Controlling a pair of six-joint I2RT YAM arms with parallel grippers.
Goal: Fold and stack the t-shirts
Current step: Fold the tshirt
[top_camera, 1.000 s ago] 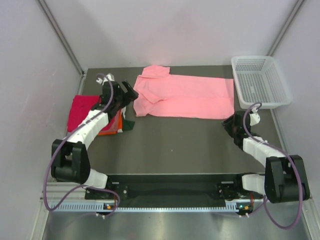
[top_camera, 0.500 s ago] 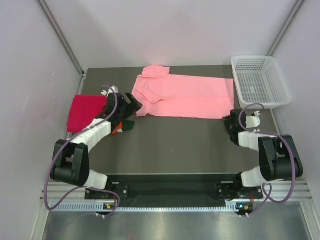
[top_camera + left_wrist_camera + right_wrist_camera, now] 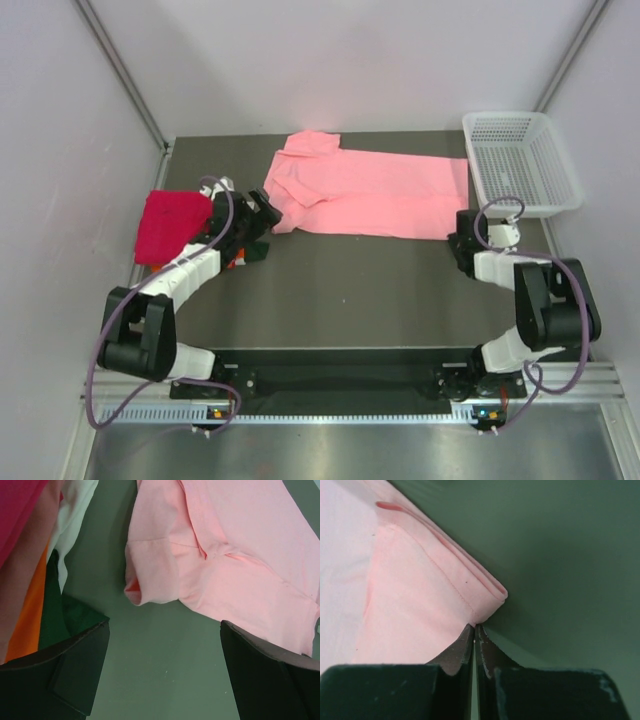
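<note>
- The salmon-pink t-shirt (image 3: 370,195) is lying stretched across the far middle of the desk (image 3: 350,290). It is already doubled lengthwise, with its sleeve end toward the left and its hem toward the white mesh basket (image 3: 520,165) in the far right corner.
- The left claw (image 3: 162,630) is hanging spread wide well above the desk on the near side of the sleeve (image 3: 150,575), gripping nothing. The folded stack (image 3: 168,222) is sitting close on its left, magenta on top with orange, white and dark green edges showing beneath.
- The right claw (image 3: 475,630) is pressed together with its tips touching the hem corner (image 3: 487,602). The wrist view is not showing whether any cloth is caught between them.
- The step in hand is probably taking hold of both ends for the crosswise fold.
- The right claw is likely needing all the layers at that corner. A pinch on the bare edge risks slipping, or lifting only the top ply and opening the fold.
- The left claw is best closing over the tucked sleeve and the body layer under it, so the sleeve is not flopping out when lifted.
- It is also worth keeping clear of the stack's loose edges on the left, since a snag there would be disturbing the pile.
- Lifting both ends level should be keeping the long edges aligned.
</note>
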